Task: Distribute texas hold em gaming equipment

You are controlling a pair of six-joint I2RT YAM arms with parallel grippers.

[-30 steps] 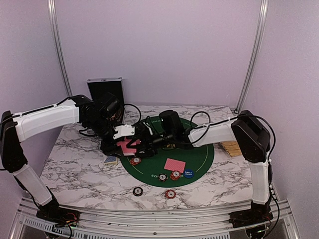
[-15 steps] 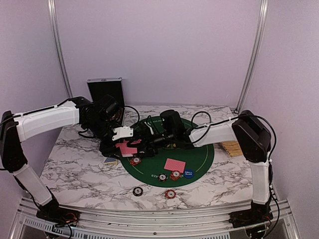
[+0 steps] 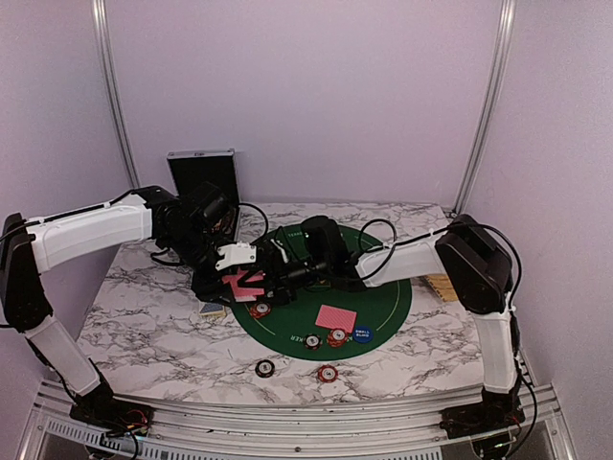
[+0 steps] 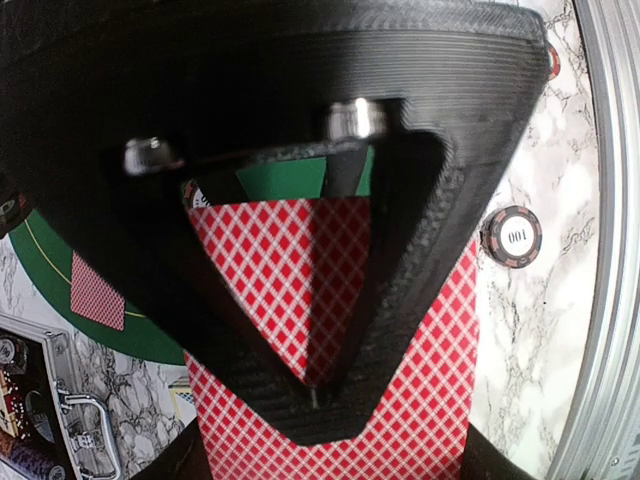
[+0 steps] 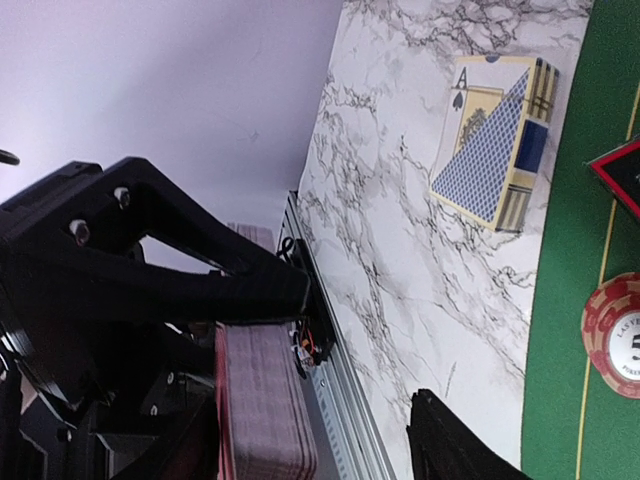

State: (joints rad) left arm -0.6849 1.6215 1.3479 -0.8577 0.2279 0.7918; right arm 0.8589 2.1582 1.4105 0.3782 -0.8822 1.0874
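Note:
My left gripper is shut on a deck of pink-red-backed playing cards, held just above the left edge of the green mat. In the left wrist view the deck sits between the fingers of the left gripper. My right gripper reaches in from the right. It stands open, the deck's edge lying by one finger. One card lies face down on the mat. Chips and a blue disc sit around it.
Two more chips lie on the marble near the front. A blue card box rests left of the mat, also shown in the right wrist view. A black case stands at the back; a straw basket sits right.
The right gripper has shifted a little left, closer to the deck. The left arm and its deck have stayed in place.

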